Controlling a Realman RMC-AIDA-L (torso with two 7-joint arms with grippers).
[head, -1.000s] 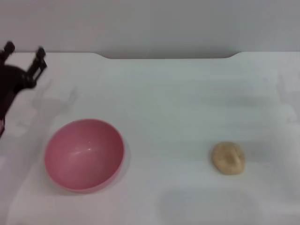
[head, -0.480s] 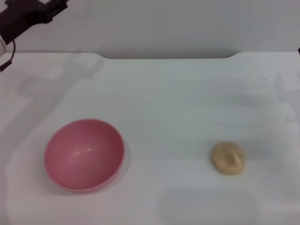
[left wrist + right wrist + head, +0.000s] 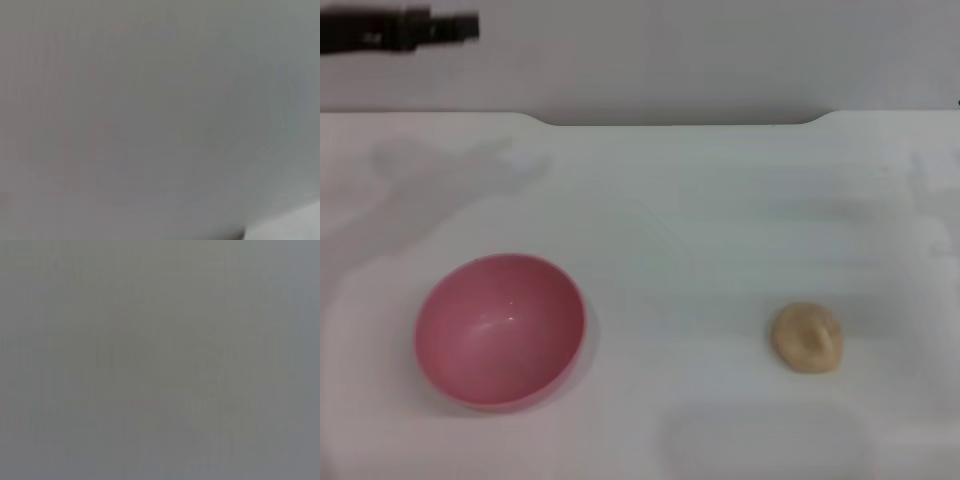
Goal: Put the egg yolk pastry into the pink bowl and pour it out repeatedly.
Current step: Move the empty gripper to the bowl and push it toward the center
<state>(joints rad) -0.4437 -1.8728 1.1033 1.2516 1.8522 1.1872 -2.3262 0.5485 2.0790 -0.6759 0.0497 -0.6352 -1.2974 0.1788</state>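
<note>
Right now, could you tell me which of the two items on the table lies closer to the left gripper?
The pink bowl, on the table's left side. The left gripper hangs high at far left; the egg yolk pastry lies well to the right.

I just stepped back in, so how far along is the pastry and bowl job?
Nothing looks done: the pink bowl is empty and upright on the table's left side, and the egg yolk pastry lies apart on the right. Nothing is in hand; the left pincer is high at far left, away from both. The right pincer is out of view. Picking, dropping and pouring all remain.
</note>
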